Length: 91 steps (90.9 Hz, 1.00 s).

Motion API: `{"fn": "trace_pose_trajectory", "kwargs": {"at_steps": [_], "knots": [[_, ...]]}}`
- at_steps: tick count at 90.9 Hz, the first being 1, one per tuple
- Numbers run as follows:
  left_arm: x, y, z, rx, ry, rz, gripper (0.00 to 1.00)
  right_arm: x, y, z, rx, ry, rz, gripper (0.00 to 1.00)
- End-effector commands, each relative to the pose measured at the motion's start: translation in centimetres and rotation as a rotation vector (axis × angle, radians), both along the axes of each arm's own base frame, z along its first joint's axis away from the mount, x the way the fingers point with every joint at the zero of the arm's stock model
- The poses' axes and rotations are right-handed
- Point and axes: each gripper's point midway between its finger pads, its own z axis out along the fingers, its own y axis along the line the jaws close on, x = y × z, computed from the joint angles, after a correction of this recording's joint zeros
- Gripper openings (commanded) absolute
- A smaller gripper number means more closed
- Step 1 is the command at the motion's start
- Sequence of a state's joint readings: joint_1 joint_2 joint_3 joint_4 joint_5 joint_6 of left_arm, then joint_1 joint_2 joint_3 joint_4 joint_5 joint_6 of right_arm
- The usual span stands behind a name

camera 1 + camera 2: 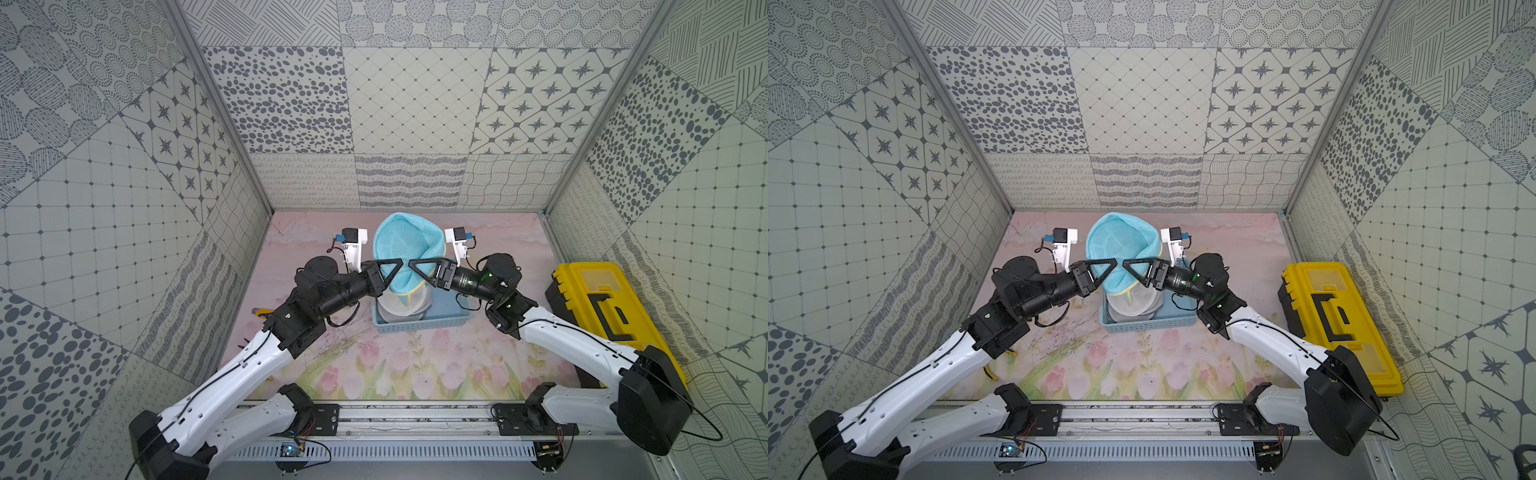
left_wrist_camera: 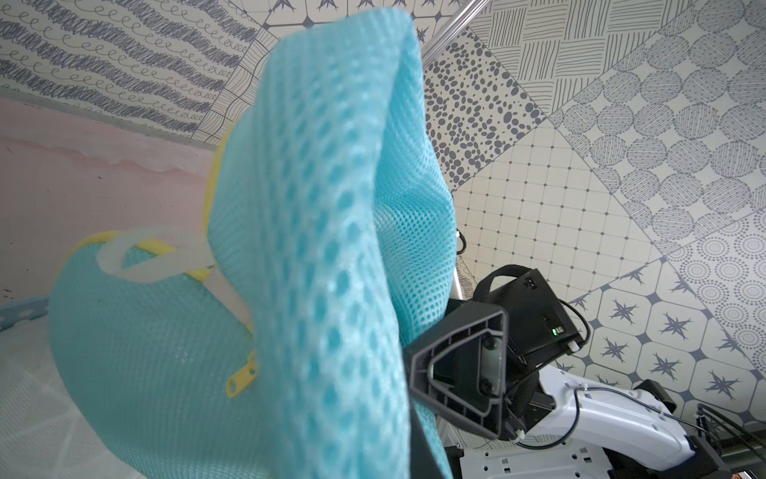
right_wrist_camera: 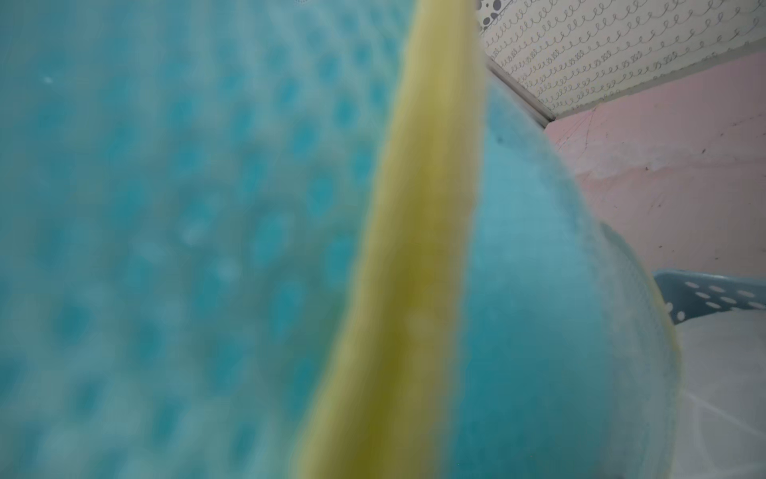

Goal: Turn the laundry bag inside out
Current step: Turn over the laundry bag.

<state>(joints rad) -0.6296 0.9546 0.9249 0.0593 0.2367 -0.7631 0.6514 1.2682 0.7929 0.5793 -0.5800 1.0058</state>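
Tabletop (image 1: 415, 365) floral pink, walls (image 1: 415, 104) patterned, left gripper (image 1: 400, 262) clamped on laundry bag (image 1: 405, 237), right gripper (image 1: 411, 263) unclear

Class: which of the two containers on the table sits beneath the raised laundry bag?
The light-blue perforated basket in the middle; the yellow toolbox stands at the robot's right, away from the laundry bag.

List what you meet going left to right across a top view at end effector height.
left end effector → right end effector → yellow toolbox. I left out the laundry bag because it overlaps both end effectors.
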Motion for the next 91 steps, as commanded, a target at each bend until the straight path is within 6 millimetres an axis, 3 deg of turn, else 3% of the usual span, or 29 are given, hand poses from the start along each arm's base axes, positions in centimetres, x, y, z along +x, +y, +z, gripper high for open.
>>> {"fn": "trace_pose_trajectory", "kwargs": {"at_steps": [1,6,8,19,28,41,73,83,91], "knots": [[-0.8,-0.4,1.3,-0.032,-0.015,-0.040,0.00,-0.9,0.1,4.4,0.090,-0.112,0.050,0.36],[-1.0,-0.2,0.8,0.011,0.004,-0.041,0.00,-0.9,-0.1,4.3,0.077,-0.116,0.062,0.08],[-1.2,-0.1,0.8,0.027,0.009,-0.043,0.10,-0.8,-0.1,4.1,0.065,-0.111,0.067,0.00],[-1.6,0.9,0.5,0.087,0.021,-0.044,0.51,-0.9,-1.1,3.6,-0.010,-0.118,0.095,0.00],[-1.3,2.5,0.4,0.118,0.036,-0.012,0.64,-1.7,-1.9,3.4,-0.084,-0.146,0.129,0.00],[-1.1,4.1,0.9,0.118,0.034,0.003,0.67,-2.5,-2.7,3.2,-0.137,-0.153,0.167,0.00],[0.0,1.8,0.1,0.125,0.070,-0.121,0.65,-3.8,-2.9,4.2,-0.113,-0.183,0.259,0.00],[0.6,2.0,-0.6,0.150,0.091,-0.098,0.65,-4.6,-3.0,5.1,-0.094,-0.215,0.282,0.00],[0.8,2.4,-0.8,0.144,0.096,-0.081,0.71,-4.9,-3.3,5.6,-0.108,-0.239,0.274,0.00]]}}
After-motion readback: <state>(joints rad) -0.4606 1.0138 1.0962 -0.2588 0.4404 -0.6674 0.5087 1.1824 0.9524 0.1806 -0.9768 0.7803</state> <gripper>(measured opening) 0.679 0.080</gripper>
